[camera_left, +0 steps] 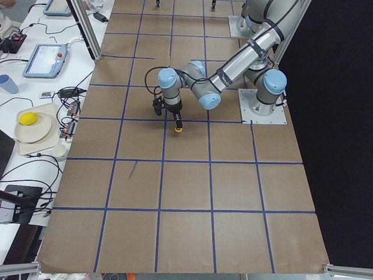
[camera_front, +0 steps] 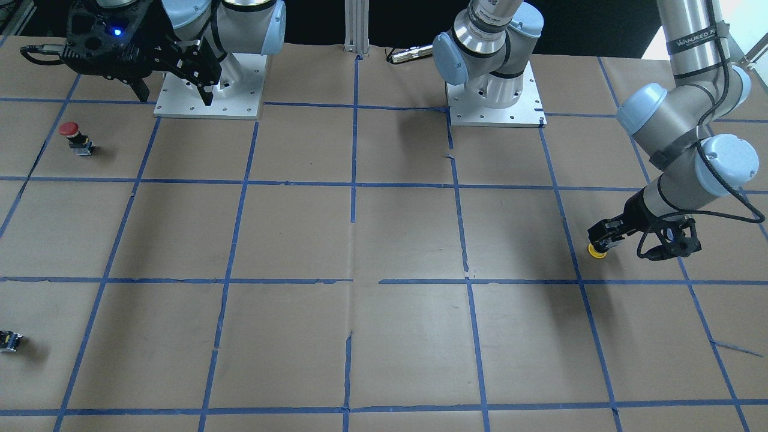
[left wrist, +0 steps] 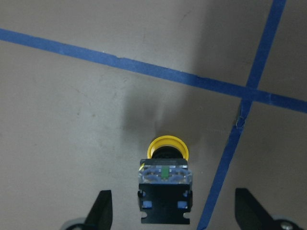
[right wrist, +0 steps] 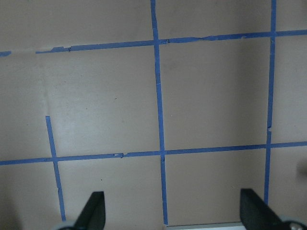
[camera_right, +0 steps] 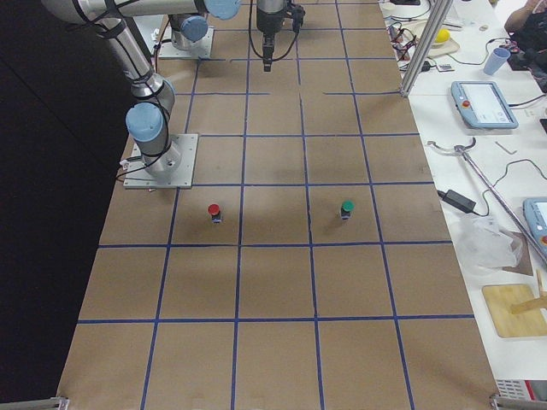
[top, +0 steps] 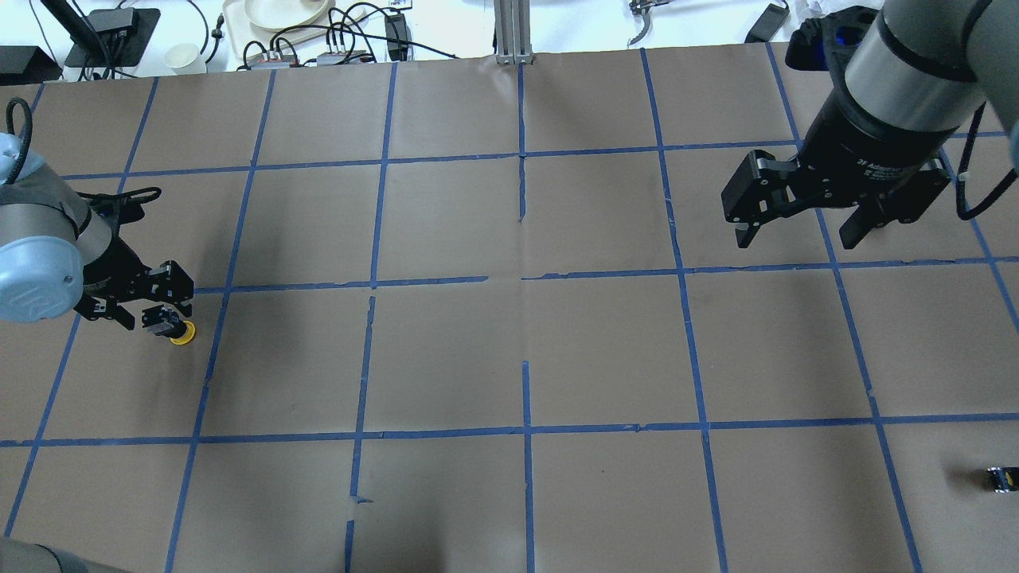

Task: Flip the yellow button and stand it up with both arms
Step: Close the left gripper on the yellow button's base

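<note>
The yellow button [left wrist: 165,179] lies on the brown paper with its yellow cap [top: 182,335] pointing away from my left gripper and its black block body towards it. My left gripper [left wrist: 175,211] is low over the table and open. Its fingers [left wrist: 102,209] stand wide on either side of the block without touching it. The button also shows in the front view [camera_front: 597,251] and the left side view [camera_left: 178,129]. My right gripper [top: 804,223] hangs high over the far right, open and empty; its wrist view shows only paper.
A red-capped button [camera_front: 73,137] and a green-capped button [camera_right: 347,207] stand on the robot's right side. The green-capped one is near the table's right end. The arm bases [camera_front: 495,96] sit at the robot's edge. Blue tape grids the paper.
</note>
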`<action>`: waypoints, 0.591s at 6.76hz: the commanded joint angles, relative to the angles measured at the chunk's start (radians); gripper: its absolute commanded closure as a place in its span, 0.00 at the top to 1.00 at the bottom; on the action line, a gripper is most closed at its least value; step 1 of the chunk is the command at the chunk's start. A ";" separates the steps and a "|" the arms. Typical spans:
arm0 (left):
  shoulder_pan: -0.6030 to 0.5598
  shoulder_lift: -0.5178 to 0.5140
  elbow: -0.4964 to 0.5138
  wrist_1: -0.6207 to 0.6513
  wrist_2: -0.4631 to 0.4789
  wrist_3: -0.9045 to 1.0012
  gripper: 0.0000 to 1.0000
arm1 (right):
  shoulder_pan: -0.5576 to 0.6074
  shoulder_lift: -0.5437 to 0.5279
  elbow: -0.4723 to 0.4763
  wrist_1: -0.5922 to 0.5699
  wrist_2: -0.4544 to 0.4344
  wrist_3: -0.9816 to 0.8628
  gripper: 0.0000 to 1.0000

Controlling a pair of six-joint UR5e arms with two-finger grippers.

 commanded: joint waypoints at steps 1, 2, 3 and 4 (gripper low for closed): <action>0.000 0.000 -0.004 -0.004 0.000 0.006 0.38 | 0.000 -0.001 0.001 0.000 -0.002 0.000 1.00; 0.000 0.013 -0.005 -0.017 0.002 0.006 0.06 | 0.000 -0.001 0.001 -0.001 0.001 0.000 1.00; -0.006 0.026 -0.004 -0.038 0.002 0.010 0.02 | 0.000 -0.001 -0.001 -0.001 -0.002 0.000 1.00; -0.024 0.035 0.007 -0.052 -0.011 0.030 0.02 | 0.000 -0.001 -0.001 -0.001 -0.001 0.000 1.00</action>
